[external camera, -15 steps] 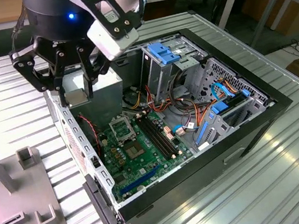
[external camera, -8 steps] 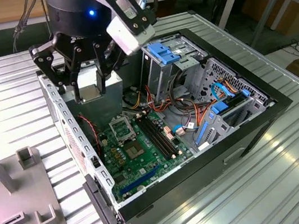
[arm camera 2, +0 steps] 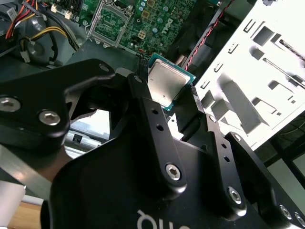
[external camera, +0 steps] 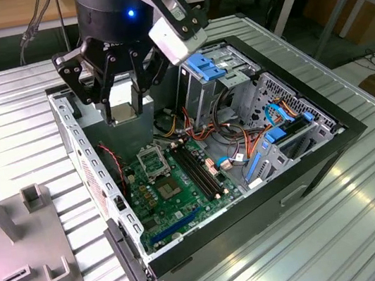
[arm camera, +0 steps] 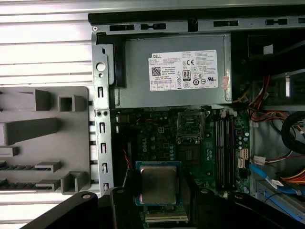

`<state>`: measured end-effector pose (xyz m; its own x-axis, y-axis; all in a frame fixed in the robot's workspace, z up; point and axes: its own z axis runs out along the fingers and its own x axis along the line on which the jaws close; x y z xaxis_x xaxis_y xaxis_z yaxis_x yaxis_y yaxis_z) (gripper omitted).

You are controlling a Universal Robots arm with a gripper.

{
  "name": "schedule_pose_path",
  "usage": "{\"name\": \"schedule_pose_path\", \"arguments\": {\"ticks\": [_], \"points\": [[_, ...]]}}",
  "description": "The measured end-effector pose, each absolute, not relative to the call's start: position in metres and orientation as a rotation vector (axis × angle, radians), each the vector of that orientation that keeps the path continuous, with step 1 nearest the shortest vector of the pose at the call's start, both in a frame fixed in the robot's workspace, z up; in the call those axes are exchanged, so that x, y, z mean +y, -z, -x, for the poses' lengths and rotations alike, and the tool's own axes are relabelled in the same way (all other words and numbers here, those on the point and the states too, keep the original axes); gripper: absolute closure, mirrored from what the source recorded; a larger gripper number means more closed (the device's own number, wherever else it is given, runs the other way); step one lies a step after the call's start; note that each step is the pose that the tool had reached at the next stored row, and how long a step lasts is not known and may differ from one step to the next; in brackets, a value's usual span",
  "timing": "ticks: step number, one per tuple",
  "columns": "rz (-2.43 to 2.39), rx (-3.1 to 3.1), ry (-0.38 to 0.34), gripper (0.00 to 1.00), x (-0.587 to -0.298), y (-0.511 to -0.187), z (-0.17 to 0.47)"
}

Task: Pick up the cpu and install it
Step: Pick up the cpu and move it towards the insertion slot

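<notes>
The cpu [external camera: 124, 113], a thin silver-grey square chip with a green edge, is pinched between my black fingers. My gripper [external camera: 124, 116] is shut on it and hangs above the open computer case, over the power supply end. In both wrist views the cpu [arm camera 2: 166, 82] [arm camera: 158, 183] lies flat between the two fingertips of the gripper [arm camera 2: 166, 89] [arm camera: 158, 187]. The metal-framed square socket [external camera: 152, 162] [arm camera: 191, 125] [arm camera 2: 110, 21] sits on the green board [external camera: 181, 191] below, with nothing in it, a short way from the chip.
A grey fixture tray [external camera: 17, 238] [arm camera: 43, 138] lies on the ribbed table at the exterior view's left. Inside the case are the power supply [arm camera: 176, 71], memory slots [external camera: 195, 168], a drive cage [external camera: 223, 71] and loose coloured cables [external camera: 244, 138]. The case's metal side wall [external camera: 82, 153] rises beside the gripper.
</notes>
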<state>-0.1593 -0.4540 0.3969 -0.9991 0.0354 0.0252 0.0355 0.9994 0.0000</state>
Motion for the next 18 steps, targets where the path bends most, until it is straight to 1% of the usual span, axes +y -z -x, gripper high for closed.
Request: {"name": "schedule_pose_path", "arguments": {"ticks": [9,18], "points": [[0.055,-3.116,0.001,0.53,-0.454,-0.397,0.159],[0.051,-3.116,0.001,0.53,-0.464,-0.394,0.153]]}}
